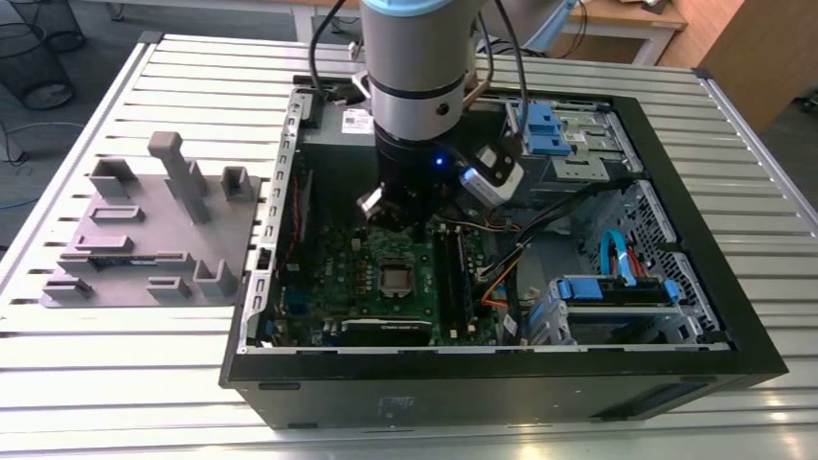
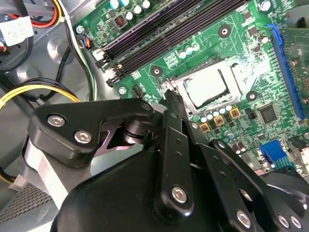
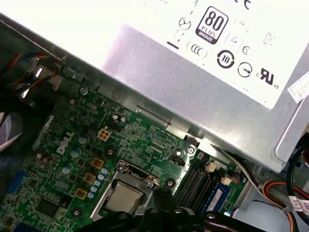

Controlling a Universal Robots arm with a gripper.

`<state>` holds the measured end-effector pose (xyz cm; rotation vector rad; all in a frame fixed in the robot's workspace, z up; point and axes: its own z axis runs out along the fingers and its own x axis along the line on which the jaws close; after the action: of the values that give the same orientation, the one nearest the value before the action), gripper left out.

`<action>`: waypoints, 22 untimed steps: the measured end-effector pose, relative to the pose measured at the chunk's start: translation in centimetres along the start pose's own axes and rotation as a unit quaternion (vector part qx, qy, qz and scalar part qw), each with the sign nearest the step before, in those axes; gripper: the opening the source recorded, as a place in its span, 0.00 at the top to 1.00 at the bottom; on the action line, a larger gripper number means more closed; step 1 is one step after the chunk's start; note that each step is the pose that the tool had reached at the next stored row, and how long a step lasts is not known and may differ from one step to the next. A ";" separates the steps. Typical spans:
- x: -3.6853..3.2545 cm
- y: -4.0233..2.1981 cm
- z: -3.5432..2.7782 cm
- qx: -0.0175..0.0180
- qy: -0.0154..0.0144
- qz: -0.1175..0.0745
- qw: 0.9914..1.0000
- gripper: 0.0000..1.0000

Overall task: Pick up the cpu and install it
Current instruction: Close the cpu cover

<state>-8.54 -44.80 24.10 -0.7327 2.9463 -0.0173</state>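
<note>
Exterior view: the arm stands vertical inside the open black computer case, at frame centre, over the green motherboard. Second wrist view, centre: the black gripper has its fingers pressed together, empty. Flat silver cpu lies seated in the metal-framed socket, right of centre.

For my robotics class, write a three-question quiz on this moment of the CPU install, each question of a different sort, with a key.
1. True or false: the cpu lies in the socket on the motherboard.
2. What is the gripper over? A) grey fixture tray B) motherboard C) blue drive bay
3. Fill in: in the exterior view, the grey fixture tray sits outside the computer case, to its ____.

Key: 1 true; 2 B; 3 left.
</note>
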 end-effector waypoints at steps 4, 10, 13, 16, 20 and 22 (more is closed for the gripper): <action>-0.14 0.27 -0.01 0.000 -0.001 0.000 1.000 0.89; -0.33 0.65 -0.02 0.001 -0.003 0.000 1.000 0.89; -0.42 0.84 -0.02 0.002 -0.004 0.000 1.000 0.89; -0.51 1.02 -0.01 0.002 -0.005 0.000 1.000 0.89; -0.61 1.24 -0.01 0.003 -0.006 0.000 1.000 0.89; -0.65 1.35 -0.01 0.004 -0.007 0.000 1.000 0.89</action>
<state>-8.60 -43.30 24.12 -0.7292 2.9316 -0.0226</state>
